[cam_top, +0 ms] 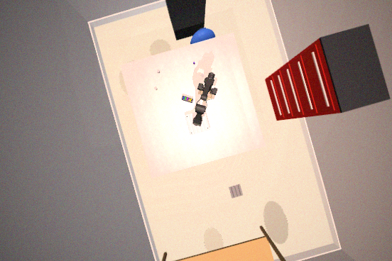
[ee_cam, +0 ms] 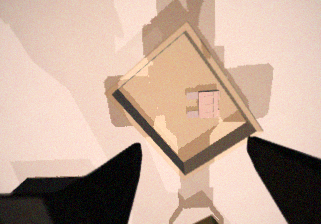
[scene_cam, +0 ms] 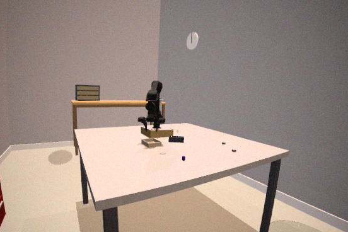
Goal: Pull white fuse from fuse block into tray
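The white fuse [ee_cam: 208, 104], pinkish in this light with two pale prongs, lies on its side on the floor of the tray [ee_cam: 150, 132] [scene_cam: 152, 145]. It is near the tray's right wall in the wrist view. My gripper [ee_cam: 193, 146] [scene_cam: 151, 130] is open and empty, its fingers wide apart above the tray and off the fuse. The dark fuse block [cam_top: 188, 100] [scene_cam: 176, 139] stands beside the tray, apart from the gripper, with coloured fuses on top.
A yellow-brown box [scene_cam: 161, 133] stands behind the tray at the arm's foot. A small purple cylinder [cam_top: 194, 63] [scene_cam: 183, 158] stands on the table. Two small dark pieces [scene_cam: 223, 143] [scene_cam: 234, 150] lie farther right in the exterior view. A pale disc [scene_cam: 162, 153] lies in front of the tray.
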`<action>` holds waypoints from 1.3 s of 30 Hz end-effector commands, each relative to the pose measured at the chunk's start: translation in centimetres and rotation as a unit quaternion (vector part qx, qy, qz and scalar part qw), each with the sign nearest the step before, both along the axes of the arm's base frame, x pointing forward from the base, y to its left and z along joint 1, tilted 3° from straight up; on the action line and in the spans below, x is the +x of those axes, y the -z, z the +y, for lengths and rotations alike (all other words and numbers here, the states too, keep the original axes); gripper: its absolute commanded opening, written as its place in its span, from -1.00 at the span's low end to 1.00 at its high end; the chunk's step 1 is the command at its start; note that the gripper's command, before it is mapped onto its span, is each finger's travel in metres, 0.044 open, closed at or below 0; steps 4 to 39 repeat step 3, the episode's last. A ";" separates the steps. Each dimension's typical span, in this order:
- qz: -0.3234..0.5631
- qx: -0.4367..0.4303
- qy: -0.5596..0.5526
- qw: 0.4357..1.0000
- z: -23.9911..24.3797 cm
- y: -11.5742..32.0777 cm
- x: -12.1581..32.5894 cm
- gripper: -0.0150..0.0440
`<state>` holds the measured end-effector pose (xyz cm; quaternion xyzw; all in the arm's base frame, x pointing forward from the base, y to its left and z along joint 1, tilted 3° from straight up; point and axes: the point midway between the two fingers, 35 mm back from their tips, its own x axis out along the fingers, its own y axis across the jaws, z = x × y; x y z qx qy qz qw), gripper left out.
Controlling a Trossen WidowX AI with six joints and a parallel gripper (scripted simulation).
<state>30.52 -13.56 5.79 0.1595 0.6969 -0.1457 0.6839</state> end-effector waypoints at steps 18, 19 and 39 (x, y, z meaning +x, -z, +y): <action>0.000 0.000 0.000 1.000 0.0 0.0 0.0 0.63; 0.000 0.000 0.000 1.000 0.0 0.0 0.0 0.63; 0.000 0.000 0.000 1.000 0.0 0.0 0.0 0.63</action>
